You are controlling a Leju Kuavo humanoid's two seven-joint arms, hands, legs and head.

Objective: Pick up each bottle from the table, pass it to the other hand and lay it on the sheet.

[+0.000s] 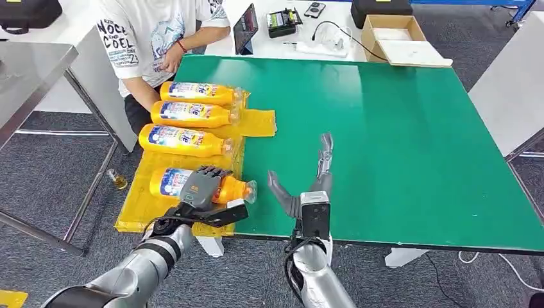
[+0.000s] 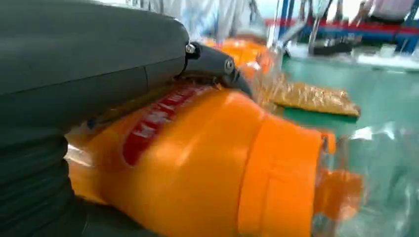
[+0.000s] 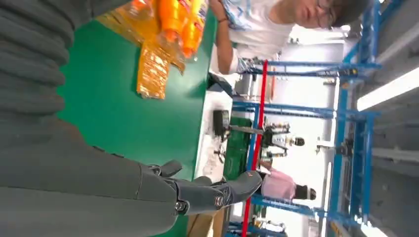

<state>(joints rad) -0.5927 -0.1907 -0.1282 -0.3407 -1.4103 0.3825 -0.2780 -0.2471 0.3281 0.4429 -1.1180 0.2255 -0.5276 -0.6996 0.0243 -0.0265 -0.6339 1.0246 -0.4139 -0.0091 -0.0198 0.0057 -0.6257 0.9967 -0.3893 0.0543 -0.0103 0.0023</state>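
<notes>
Left robot hand [image 1: 200, 187] grips the nearest bottle [image 1: 234, 190] lying on the sheet [image 1: 260, 122]; right robot hand [image 1: 306, 186] spread, empty; an early release may roll it off the worktop [image 1: 410, 141] edge.

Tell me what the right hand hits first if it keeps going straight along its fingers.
Probably nothing soon: the open right hand points across the bare green table mat, toward the white cable beyond its far edge. Depth is uncertain.

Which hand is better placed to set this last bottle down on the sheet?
Left. The left hand grips the bottle right over the yellow sheet; the right hand is open over bare green table.
</notes>
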